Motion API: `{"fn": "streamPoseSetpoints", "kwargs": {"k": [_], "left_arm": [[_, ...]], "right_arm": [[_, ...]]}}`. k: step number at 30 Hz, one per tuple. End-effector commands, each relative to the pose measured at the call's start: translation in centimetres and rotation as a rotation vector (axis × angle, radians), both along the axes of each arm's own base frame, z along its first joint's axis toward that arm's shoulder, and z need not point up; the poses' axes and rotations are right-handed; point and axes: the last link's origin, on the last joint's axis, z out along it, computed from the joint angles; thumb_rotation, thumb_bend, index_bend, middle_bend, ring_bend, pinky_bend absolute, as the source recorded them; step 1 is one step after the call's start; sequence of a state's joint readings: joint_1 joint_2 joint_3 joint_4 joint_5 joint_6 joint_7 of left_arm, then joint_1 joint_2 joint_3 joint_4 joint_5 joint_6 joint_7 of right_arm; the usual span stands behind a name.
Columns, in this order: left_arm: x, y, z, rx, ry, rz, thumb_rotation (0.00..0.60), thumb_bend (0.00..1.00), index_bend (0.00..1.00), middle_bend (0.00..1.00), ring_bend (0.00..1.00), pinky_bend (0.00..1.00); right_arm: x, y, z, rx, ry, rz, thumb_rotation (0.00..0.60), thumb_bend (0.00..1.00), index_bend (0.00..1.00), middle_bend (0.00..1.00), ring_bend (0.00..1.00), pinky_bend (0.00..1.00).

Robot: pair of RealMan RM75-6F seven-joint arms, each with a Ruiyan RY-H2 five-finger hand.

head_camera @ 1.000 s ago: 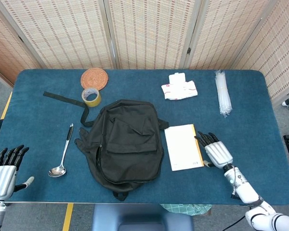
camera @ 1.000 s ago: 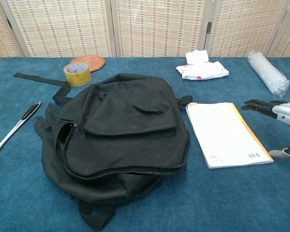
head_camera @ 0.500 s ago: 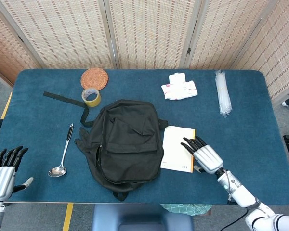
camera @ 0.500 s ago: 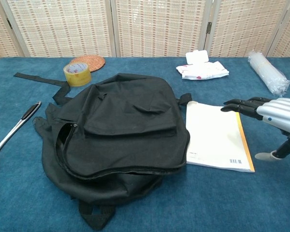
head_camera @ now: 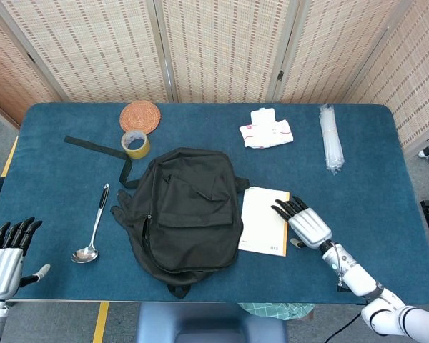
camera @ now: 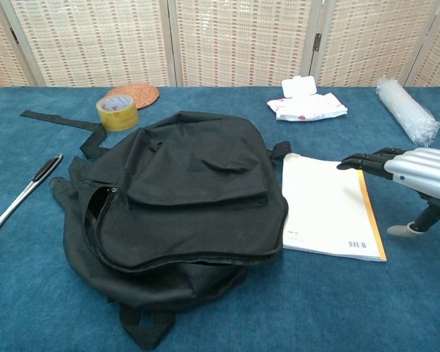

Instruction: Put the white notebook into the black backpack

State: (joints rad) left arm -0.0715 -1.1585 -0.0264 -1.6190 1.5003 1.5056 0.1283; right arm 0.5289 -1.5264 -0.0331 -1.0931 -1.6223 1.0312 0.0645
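The white notebook (head_camera: 264, 220) (camera: 328, 207) lies flat on the blue table, its left edge tucked against the black backpack (head_camera: 184, 209) (camera: 182, 198). The backpack lies flat in the middle, its zipper partly open along the left side. My right hand (head_camera: 302, 221) (camera: 405, 170) hovers at the notebook's right edge with fingers stretched out flat and fingertips over the orange border; it holds nothing. My left hand (head_camera: 6, 255) rests at the near left table edge, fingers apart and empty, seen only in the head view.
A metal ladle (head_camera: 93, 229) lies left of the backpack. A yellow tape roll (head_camera: 136, 143) and a woven coaster (head_camera: 140, 116) sit at the back left. A white wipes packet (head_camera: 266, 131) and a clear plastic sleeve (head_camera: 331, 138) lie at the back right.
The notebook was pushed left and turned until it met the backpack. My right hand followed it left, to the notebook's right edge. The left hand stayed put.
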Motion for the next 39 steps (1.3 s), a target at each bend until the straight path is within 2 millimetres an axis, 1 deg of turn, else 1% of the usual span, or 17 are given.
{"fn": "streamPoseSetpoints", "kwargs": {"k": [1,7,16,22,27,31,39], "left_arm": [[0.0,0.0,0.0,0.0,0.001,-0.001,0.6,0.22,0.15,0.13,0.12,0.01],[0.2,0.1,-0.1,-0.004,0.004,-0.006,0.6,0.22,0.15,0.13,0.12,0.01],[0.1,0.1,-0.1,-0.007,0.005,0.001,0.6,0.22,0.15,0.13,0.12,0.01],[0.2,0.1,-0.2,-0.009,0.005,-0.002,0.6,0.22,0.15,0.13,0.12,0.01],[0.0,0.0,-0.2,-0.008,0.004,0.002,0.6,0.22,0.15,0.13,0.12,0.01],[-0.1,-0.1,-0.2,-0.008,0.001,0.004,0.6,0.22,0.15,0.13,0.12,0.01],[-0.2,-0.1,-0.2,-0.005,-0.004,0.003,0.6,0.22,0.15,0.13,0.12,0.01]], "right_arm": [[0.0,-0.2,-0.4,0.006,-0.01,0.001,0.6,0.25,0.04,0.08,0.13,0.07],[0.3,-0.4,-0.9,0.017,-0.011,0.015,0.6,0.25,0.05,0.09,0.13,0.07],[0.0,-0.2,-1.1,0.027,-0.003,0.012,0.6,0.25,0.07,0.09,0.13,0.07],[0.6,-0.3,-1.5,0.031,-0.013,0.025,0.6,0.25,0.09,0.1,0.13,0.07],[1.1,-0.5,-1.8,0.02,-0.037,0.039,0.6,0.25,0.15,0.13,0.16,0.08],[1.4,-0.6,-1.9,0.003,-0.064,0.06,0.6,0.25,0.22,0.17,0.21,0.1],[2.4,-1.0,-2.5,-0.047,-0.162,0.099,0.6,0.25,0.33,0.27,0.31,0.2]]}}
